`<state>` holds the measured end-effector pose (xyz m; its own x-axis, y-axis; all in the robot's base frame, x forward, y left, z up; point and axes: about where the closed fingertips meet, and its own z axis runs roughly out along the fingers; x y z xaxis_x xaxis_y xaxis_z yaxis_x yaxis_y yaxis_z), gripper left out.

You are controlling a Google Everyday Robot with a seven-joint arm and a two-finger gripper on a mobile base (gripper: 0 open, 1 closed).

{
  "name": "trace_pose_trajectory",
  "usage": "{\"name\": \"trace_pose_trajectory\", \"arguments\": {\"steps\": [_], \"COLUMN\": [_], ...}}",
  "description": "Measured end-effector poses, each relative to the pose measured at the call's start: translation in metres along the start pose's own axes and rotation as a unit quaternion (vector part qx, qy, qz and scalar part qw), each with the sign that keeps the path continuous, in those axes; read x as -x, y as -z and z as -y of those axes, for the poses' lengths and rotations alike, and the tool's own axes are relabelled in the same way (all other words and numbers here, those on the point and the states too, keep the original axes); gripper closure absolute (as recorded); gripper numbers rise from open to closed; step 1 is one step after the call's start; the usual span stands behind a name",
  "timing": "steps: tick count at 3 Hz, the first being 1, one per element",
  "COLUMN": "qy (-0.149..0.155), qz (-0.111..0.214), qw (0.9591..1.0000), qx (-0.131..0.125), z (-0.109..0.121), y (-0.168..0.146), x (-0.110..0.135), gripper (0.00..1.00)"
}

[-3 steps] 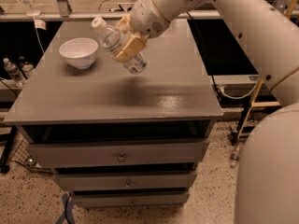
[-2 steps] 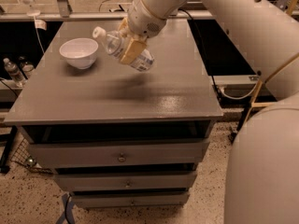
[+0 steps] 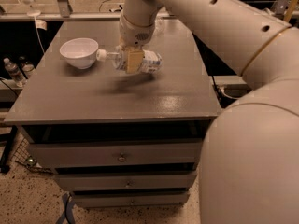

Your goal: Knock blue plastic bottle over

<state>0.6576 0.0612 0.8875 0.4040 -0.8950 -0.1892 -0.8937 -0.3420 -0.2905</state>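
Observation:
The blue plastic bottle (image 3: 152,62) is clear with a white cap and a white-and-blue label. It lies almost horizontal, just above the grey table top (image 3: 117,101), with its cap pointing left toward the white bowl (image 3: 79,52). My gripper (image 3: 134,63) comes down from above and is shut on the bottle's middle, with a tan finger (image 3: 136,59) across its front. A shadow lies on the table below the bottle.
The white bowl stands at the table's back left, close to the bottle's cap. The table is a drawer cabinet with drawers (image 3: 121,155) below. Two small bottles (image 3: 13,72) stand lower down at the far left. My arm fills the right side.
The gripper has moved lower with the bottle. The bottle has turned from tilted to nearly horizontal, its cap now next to the bowl.

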Motion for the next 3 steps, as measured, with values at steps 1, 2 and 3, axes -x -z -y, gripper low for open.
{"name": "trace_pose_trajectory", "arguments": {"steps": [1, 2, 3], "qy": [0.014, 0.027, 0.028], "qz": [-0.043, -0.061, -0.060], "qw": [0.9984, 0.9957, 0.9958], "qx": [0.034, 0.064, 0.063], "z": [-0.008, -0.015, -0.014], "y": [-0.019, -0.032, -0.034], "x": [-0.004, -0.004, -0.003], "gripper": [1.00, 1.00, 0.82]}}
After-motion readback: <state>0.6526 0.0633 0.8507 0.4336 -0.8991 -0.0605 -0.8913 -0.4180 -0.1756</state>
